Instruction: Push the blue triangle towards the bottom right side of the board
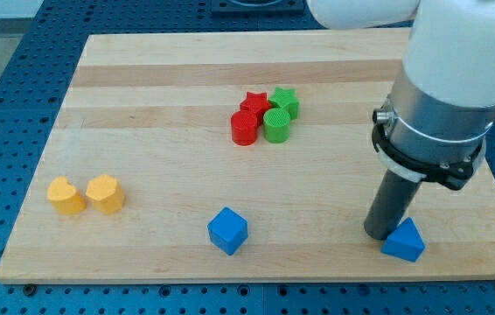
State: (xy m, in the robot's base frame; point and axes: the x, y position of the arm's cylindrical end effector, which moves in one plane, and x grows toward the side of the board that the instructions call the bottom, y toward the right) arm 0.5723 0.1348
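The blue triangle (404, 241) lies near the board's bottom right edge. My tip (379, 234) stands on the board just to the triangle's left, touching or almost touching its left side. The arm's white and grey body (444, 87) rises above it at the view's upper right. A blue cube (227, 231) sits at bottom centre, well to the left of the tip.
A red star (254, 102), a red cylinder (244, 128), a green star (284, 101) and a green cylinder (276, 125) cluster at top centre. Two orange blocks (66, 196) (105, 193) sit side by side at the left. The wooden board (142, 96) ends just below the triangle.
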